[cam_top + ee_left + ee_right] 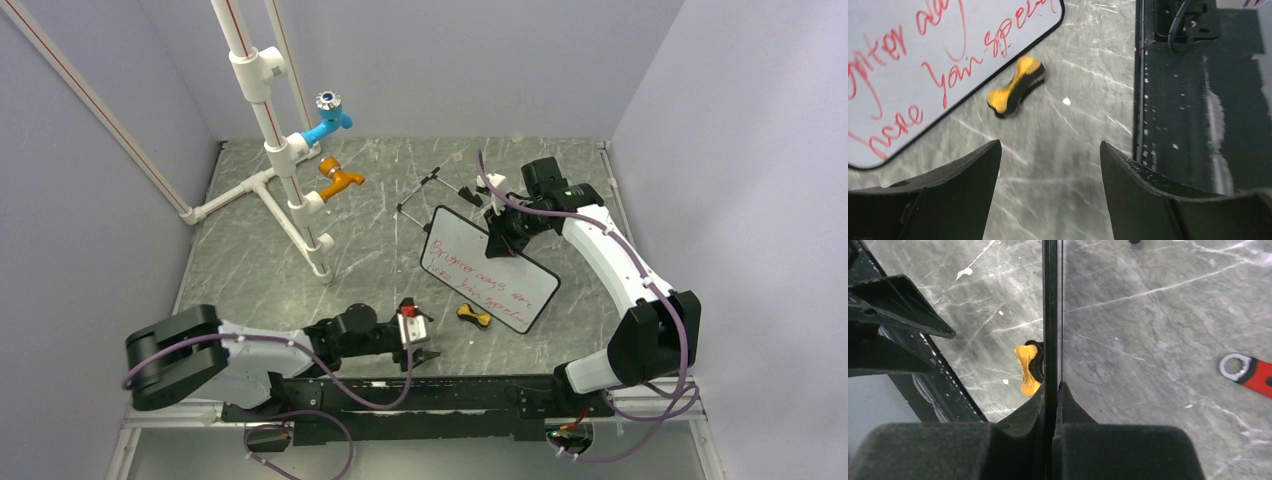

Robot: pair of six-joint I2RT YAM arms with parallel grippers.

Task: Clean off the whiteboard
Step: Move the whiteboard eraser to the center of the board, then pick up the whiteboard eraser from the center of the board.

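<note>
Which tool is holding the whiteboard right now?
The right tool, clamped on the edge of the whiteboard; the left tool stands open, holding nothing.

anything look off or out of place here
The whiteboard sits askew, the right pincer clamped on its far edge and a wire stand lying behind it. A red-handled wrench lies on the table, with no obvious use for erasing.

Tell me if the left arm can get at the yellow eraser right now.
Probably yes: the left gripper is open, and the eraser lies on bare table just ahead, beside the whiteboard.
</note>
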